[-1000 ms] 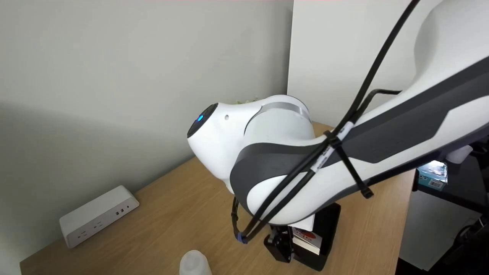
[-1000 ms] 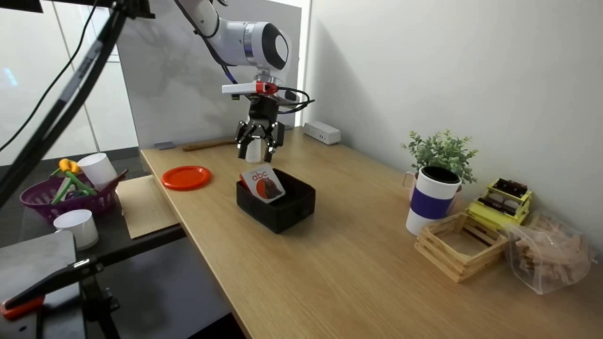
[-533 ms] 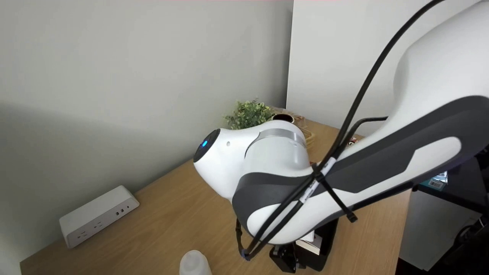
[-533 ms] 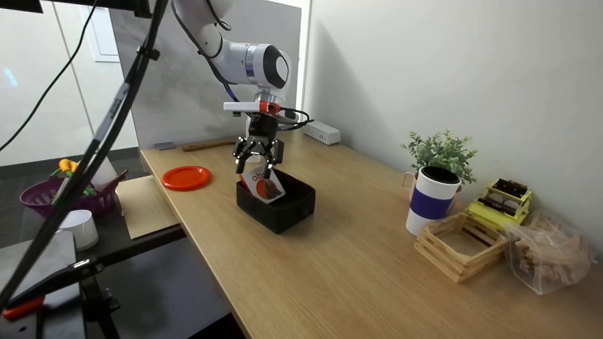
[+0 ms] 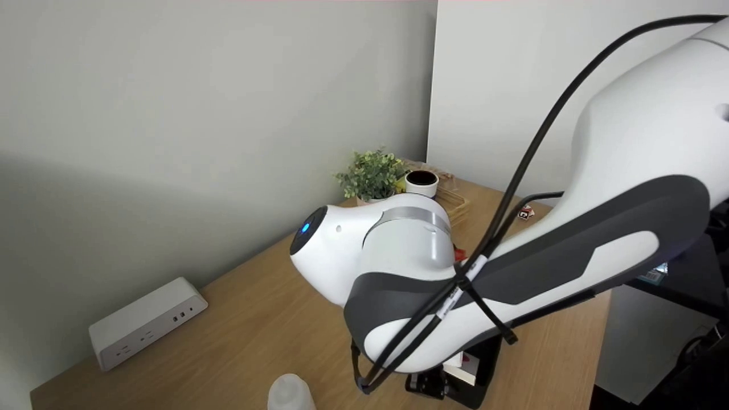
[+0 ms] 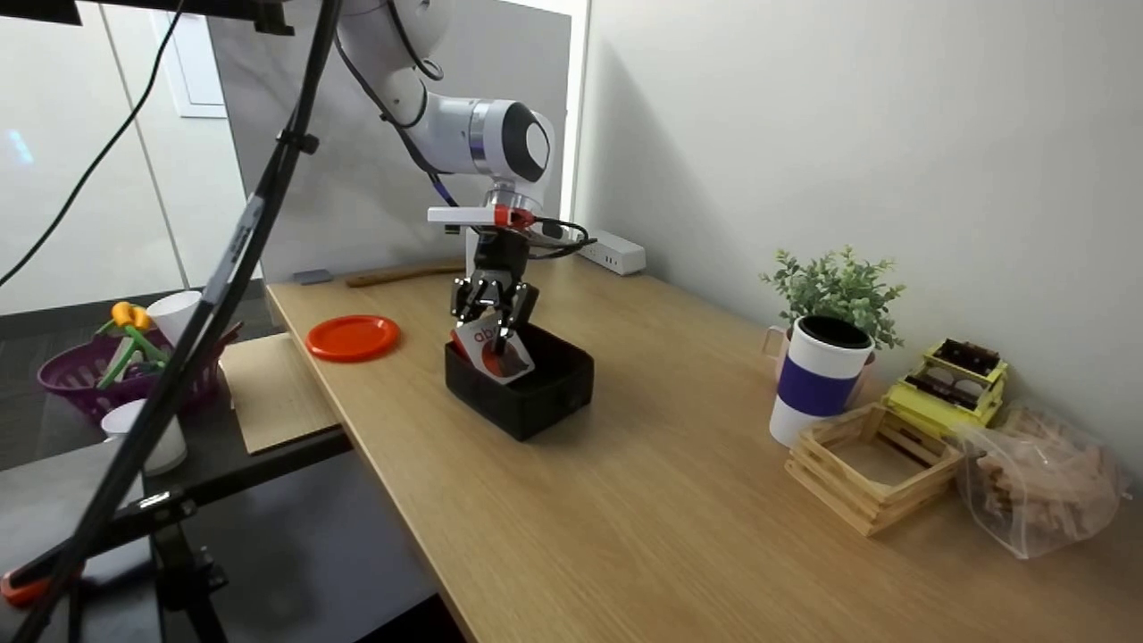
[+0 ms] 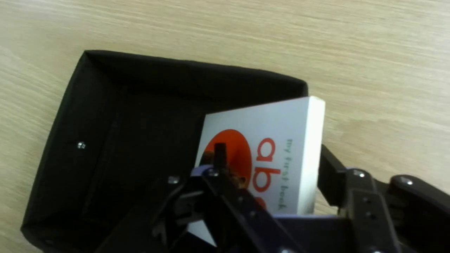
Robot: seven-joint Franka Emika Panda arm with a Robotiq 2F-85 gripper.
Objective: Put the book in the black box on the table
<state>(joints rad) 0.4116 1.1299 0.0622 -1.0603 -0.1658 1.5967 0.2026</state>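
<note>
Over the last second the gripper (image 6: pixel 481 332), under my control, has descended from above the black box (image 6: pixel 518 406) to the raised edge of the book (image 7: pixel 262 151). Gripper status: spread, with a gap wider than the book is thick, nothing clamped. In the wrist view the inner finger (image 7: pixel 220 156) overlies the cover and the outer finger (image 7: pixel 330 175) stands just beyond the book's upper edge, so the two straddle it. Whether either finger touches the book I cannot confirm, since the gripper masks that area. In both exterior views the black box, with the book in it, has also shifted slightly on the table (image 6: pixel 643 482); I read this as light contact during the descent. Book position: inside the black box but tilted, lower part within, upper edge leaning at one end wall and standing above the rim. I therefore rate the placement as nearly complete, with seating outstanding. In my judgement the next move calls for either closing on that edge to reposition the book or a gentle push to lay it flatter. Caution: further downward travel against the book or the end wall could drag the black box along the table.
</note>
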